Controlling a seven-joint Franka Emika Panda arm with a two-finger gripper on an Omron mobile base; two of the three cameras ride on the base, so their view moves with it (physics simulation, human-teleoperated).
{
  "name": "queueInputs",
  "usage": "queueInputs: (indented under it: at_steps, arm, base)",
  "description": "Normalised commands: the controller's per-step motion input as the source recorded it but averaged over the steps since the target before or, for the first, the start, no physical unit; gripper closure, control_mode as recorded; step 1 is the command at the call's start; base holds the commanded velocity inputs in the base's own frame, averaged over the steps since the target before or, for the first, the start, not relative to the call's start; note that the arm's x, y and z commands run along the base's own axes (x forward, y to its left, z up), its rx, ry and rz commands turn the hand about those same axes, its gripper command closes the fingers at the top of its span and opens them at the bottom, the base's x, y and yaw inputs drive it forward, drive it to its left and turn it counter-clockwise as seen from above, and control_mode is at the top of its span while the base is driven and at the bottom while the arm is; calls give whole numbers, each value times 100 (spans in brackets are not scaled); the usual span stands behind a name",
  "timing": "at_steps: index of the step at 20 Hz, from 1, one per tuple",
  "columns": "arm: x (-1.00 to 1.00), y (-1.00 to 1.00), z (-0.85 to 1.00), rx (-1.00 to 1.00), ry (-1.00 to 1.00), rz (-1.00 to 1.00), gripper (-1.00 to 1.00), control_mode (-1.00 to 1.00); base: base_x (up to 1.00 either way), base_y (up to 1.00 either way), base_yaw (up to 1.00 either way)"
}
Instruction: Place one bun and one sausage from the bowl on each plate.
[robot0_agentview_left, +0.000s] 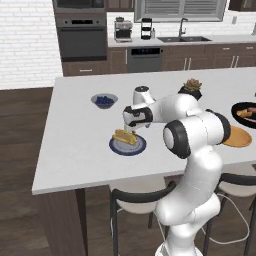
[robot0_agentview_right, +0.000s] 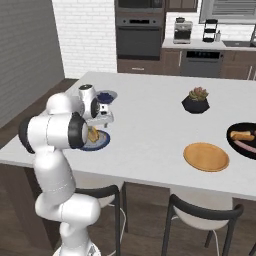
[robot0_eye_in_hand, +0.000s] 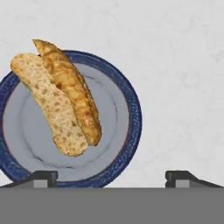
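1. Blue-grey, with a darker rim: that is the plate (robot0_agentview_left: 128, 146) the gripper (robot0_agentview_left: 131, 126) is hovering over in the left base view, near the counter's (robot0_agentview_left: 75, 150) front edge. A bun (robot0_agentview_left: 125, 137) is lying on it. Far to the right, the orange-tan plate (robot0_agentview_left: 238, 137) is sitting bare beside the black bowl (robot0_agentview_left: 245, 114), which is partly cut off at the frame edge with food in it.

2. In the right base view the arm is covering much of the blue-grey plate (robot0_agentview_right: 101, 142). The orange-tan plate (robot0_agentview_right: 206, 156) and the black bowl (robot0_agentview_right: 241, 140) are sitting just beside each other, well apart from the gripper, and the bowl is holding a second bun (robot0_agentview_right: 242, 135) and a pale sausage (robot0_agentview_right: 247, 146).

3. The hand view is looking straight down on the blue-grey plate (robot0_eye_in_hand: 127, 118), where the two halves of a split bun (robot0_eye_in_hand: 48, 105) are lying touching, both overhanging the rim at one end. The gripper (robot0_eye_in_hand: 111, 177) is standing wide open, its fingertips (robot0_eye_in_hand: 43, 177) holding and touching nothing.

4. I judge this plate still short of a sausage. The risk now lies in the overhang: a careless sweep could nudge the bun off the rim. At the bowl, the food is lying close together, so a grasp could catch both pieces.
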Motion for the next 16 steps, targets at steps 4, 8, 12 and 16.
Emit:
queueInputs:
  at_steps: [4, 8, 12, 16]
  arm:
    - [-100, -87, 21, 10, -2, -24, -100, -100]
    - [0, 0, 0, 0, 0, 0, -100, 100]
    - [0, 0, 0, 0, 0, 0, -100, 100]
    - [0, 0, 0, 0, 0, 0, -100, 100]
  base:
    - [0, 0, 0]
    - [-98, -100, -23]
    - [-50, -100, -19]
    - [0, -100, -17]
